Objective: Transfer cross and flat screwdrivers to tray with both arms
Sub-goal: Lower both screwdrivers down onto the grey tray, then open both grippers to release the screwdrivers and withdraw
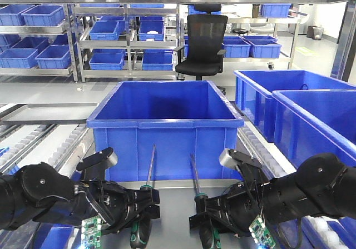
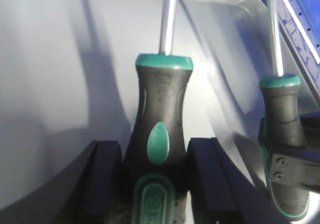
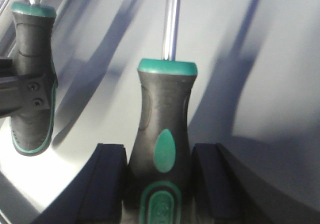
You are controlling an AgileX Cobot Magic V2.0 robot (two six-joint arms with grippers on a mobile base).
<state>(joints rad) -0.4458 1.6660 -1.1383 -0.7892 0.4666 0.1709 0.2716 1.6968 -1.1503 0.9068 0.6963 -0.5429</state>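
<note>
Two screwdrivers are gripped, one (image 1: pixel 149 190) in the left hand (image 1: pixel 146 204), one (image 1: pixel 196 196) in the right hand (image 1: pixel 201 213), above the grey tray (image 2: pixel 60 84). Next, I judge: lower and release.

two screwdrivers (image 1: pixel 150 177) (image 1: pixel 194 182) side by side over tray (image 2: pixel 50 84); bin (image 1: pixel 167 127) behind; chair (image 1: pixel 203 43) beyond bin

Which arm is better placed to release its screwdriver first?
Neither clearly: left gripper and right gripper each clamp a screwdriver handle over grey metal. Neither sits clearly nearer the grey tray.
</note>
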